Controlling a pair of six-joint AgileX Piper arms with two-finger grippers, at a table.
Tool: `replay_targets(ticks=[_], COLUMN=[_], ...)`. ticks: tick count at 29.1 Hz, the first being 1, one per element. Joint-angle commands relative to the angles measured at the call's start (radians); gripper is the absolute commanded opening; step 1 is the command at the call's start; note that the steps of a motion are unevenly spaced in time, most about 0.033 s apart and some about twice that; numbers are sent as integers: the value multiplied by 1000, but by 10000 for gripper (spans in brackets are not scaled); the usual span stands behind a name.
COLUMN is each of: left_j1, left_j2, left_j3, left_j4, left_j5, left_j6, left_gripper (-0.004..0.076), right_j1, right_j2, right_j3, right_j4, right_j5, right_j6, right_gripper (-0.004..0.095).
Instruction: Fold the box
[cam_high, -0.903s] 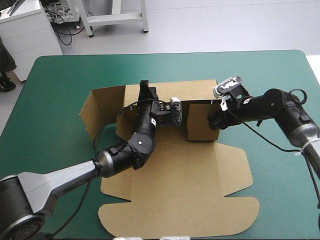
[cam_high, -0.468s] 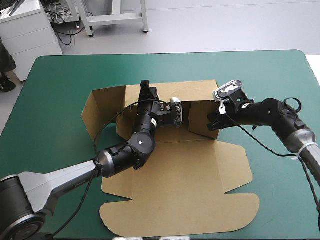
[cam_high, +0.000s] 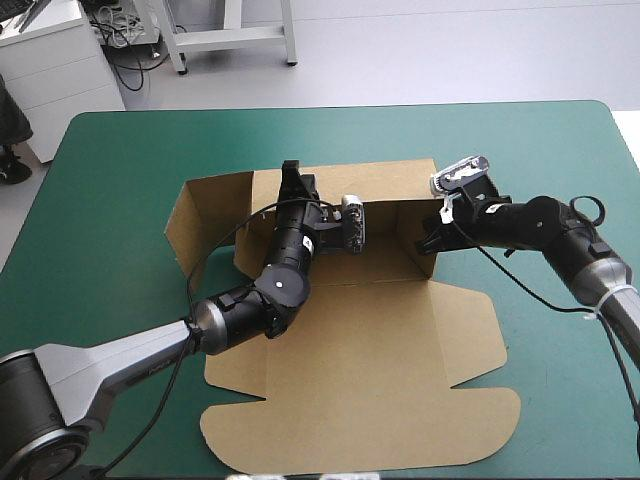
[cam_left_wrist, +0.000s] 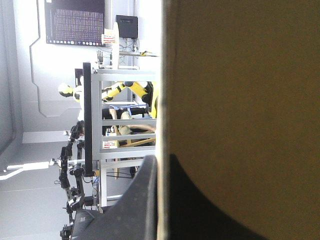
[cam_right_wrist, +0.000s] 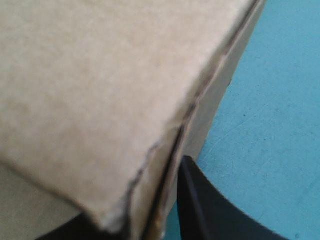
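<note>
High view puts the box (cam_high: 360, 340) at the middle of the teal-green table (cam_high: 110, 170), with its far wall (cam_high: 385, 180) raised, its lid (cam_high: 360, 410) flat toward the near edge, and its left flap (cam_high: 200, 225) standing half up and splayed outward. The left gripper (cam_high: 292, 178) pinches the far wall near its left end. In the left wrist view the sheet runs between its black fingers, one on each face, all but closed on it. The right gripper (cam_high: 430, 240) is still closing around the short right wall (cam_high: 400, 245). The right wrist view shows a corner of that wall between its fingers, with bare cover just beside it. The step in hand looks like squaring this right wall against the far wall. To do it well, the left gripper should act as a fixed anchor while the right one swings its wall about the crease rather than dragging it sideways. That would keep the floor of the box down on the table and spare the fold line from tearing. A light pinch may let the board slip, so the grip should sit close to the corner. No loose object lies near the box. What stands in the way is the robot itself: the left arm (cam_high: 240, 310) lies across the floor panel and beside the left flap, so neither that flap nor the lid can come up until it clears.
</note>
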Motion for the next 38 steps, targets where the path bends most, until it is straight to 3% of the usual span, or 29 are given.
replay_targets(ticks=[1,3,6,11,14,23,30,33,38], left_j1=[-4,-4,-4,-43,-92,-233,-325,-292,-101], left_j2=[-43,-43,-43,-58,-85,-181,-233,-234,-232], left_j3=[-27,-27,-27,-27,-27,-27,-46,-104,-240], left_j4=[57,57,50,40,27,-208,-289,-321,-358], left_j5=[-14,-20,-61,-60,-51,-64,-64,-31,-104], left_j6=[-21,-21,-21,-18,-18,107,120,120,180], left_gripper=[1,28,104,306,353,353,353,353,353], right_j1=[-1,-1,-1,-1,-1,-3,-3,-3,-3], right_j2=[-38,-38,-38,-38,-38,-38,-38,-38,-38], right_j3=[-26,-26,-26,-26,-26,-26,-28,-28,-28], right_j4=[63,63,63,63,63,63,49,20,18], right_j5=[-15,-15,-15,-23,-37,-59,-61,-61,-59], right_j6=[-8,-8,-8,-1,3,42,80,94,98], right_gripper=[30,-21,-23,-22,-22,-22,-22,-22,-22])
